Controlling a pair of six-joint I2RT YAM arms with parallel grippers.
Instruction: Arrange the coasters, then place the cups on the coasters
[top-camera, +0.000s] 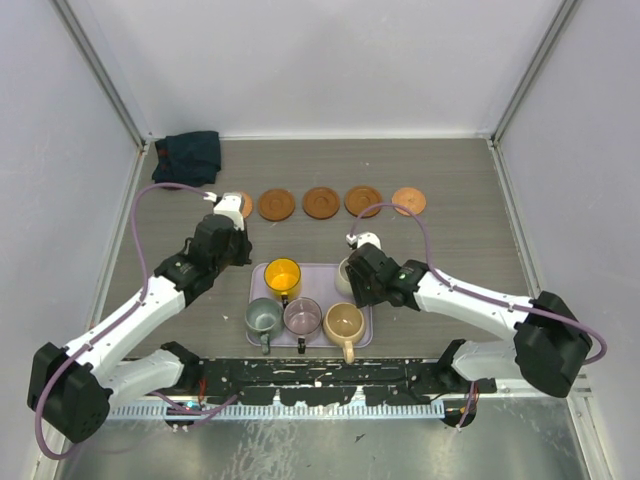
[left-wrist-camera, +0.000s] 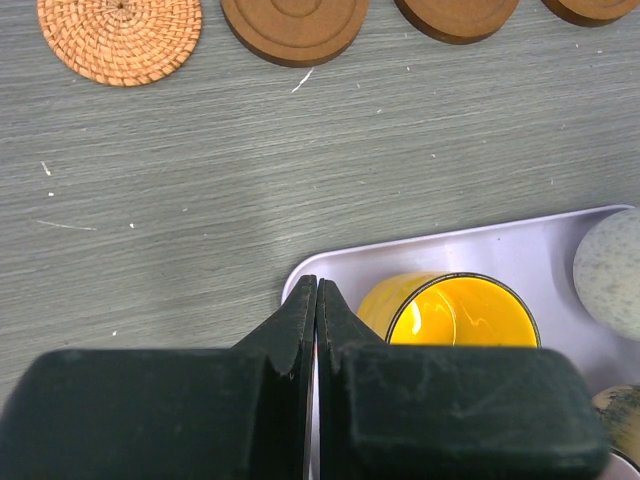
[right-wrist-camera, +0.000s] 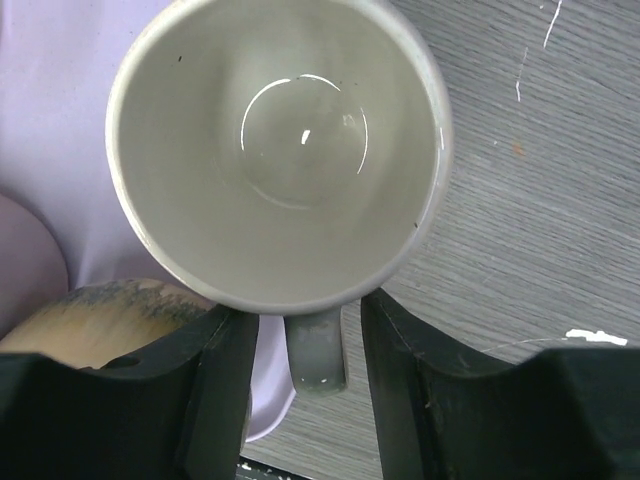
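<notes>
Cream cup (right-wrist-camera: 280, 150) empty; tray (top-camera: 320, 277) holds 4 other cups (top-camera: 344, 320).

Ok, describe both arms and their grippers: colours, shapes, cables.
The left arm and the right arm are built of white links joined by chunky black joint housings, with a thin lilac cable looping along each. The left gripper and right gripper have matte black, blocky, scuffed fingers.
</notes>
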